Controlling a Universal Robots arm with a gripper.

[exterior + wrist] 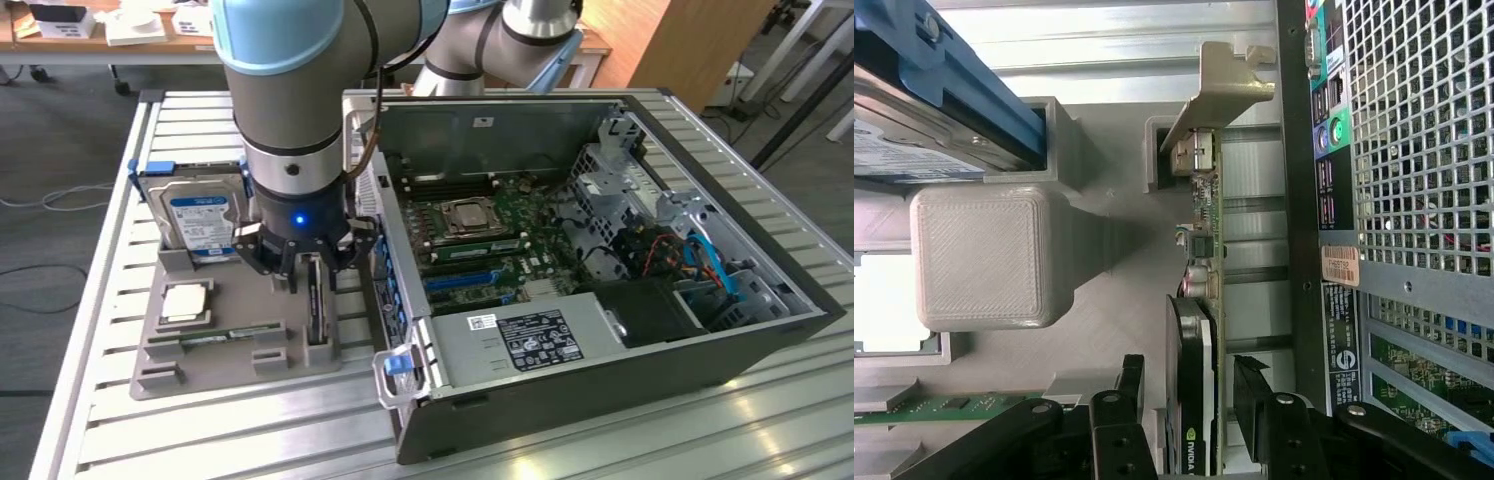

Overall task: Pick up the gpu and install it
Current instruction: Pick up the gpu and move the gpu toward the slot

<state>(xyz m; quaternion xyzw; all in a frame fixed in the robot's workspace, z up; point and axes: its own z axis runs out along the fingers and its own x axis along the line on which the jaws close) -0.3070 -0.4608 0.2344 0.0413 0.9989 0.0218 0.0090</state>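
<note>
Starting at the exterior view's left, I see the slatted table (94,330) running bare to its rail, with open room beyond the grey holder (200,375). At the holder's far corner a hard drive (200,215) stands upright in its slot. Nearer the camera a processor (184,300) lies flat, and a memory stick (220,338) rests in a groove in front of it.

Next comes the gpu (316,315), standing on its long edge in the slot at the holder's edge toward the exterior view's right. The gripper (310,268) hangs straight above it, with the arm rising vertically over the holder. In the wrist view the gripper (1191,368) is spread wide. Its fingers (1132,385) straddle the card, one by each face, and I see a sliver of gap on both sides, so nothing is clamped. The gpu (1206,250) sits edge-on there, with its pale bracket at the end farther from the fingers.

Room is tight on the exterior view's right of the card. The computer case (747,345) sits just beside the holder, and its port-lined rear panel (1334,150) runs parallel to the card. The case is open on top, exposing the motherboard (481,240).
</note>
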